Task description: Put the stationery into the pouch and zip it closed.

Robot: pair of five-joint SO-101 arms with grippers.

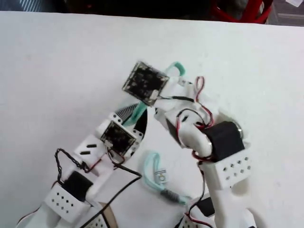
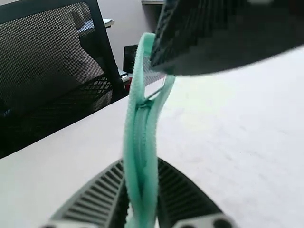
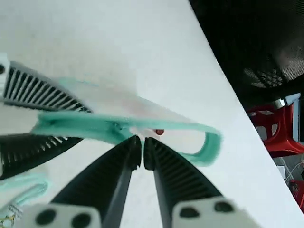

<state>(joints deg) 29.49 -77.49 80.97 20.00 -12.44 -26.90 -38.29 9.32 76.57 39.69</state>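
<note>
- One pouch (image 1: 141,111), clear-walled with a teal zip band (image 2: 141,142). It is held up off the table (image 1: 57,71) near its middle and strung between the two claws.
- One end loop (image 3: 209,142), of the same teal webbing. It stands free past the right claw with nothing holding it.
- One zip pull (image 2: 155,94), a small pale tab on the band. It runs up under the right arm's dark jaw, though the view is too close to be sure the tab itself is pinched.
- Handling, by judgement:
  - The pouch looks light and limp. The band bows and twists between its two held points, so it should sag wherever it is unsupported.
  - The clear walls are likely slick and poor for gripping.
  - The stitched band is the firmest place to take hold. One claw should anchor the band's end while the other draws the pull along it, keeping the band taut so the slider does not bunch the fabric.
- One left gripper (image 2: 141,190), ribbed grey jaws clamped tight on the teal band at the pouch's near end.
- One right gripper (image 3: 142,145), dark jaws drawn almost together, their tips nipping the zip line partway along the pouch.
- One teal strap with a tag (image 1: 156,175), lying loose on the table between the two arms' bases, apart from the pouch.
</note>
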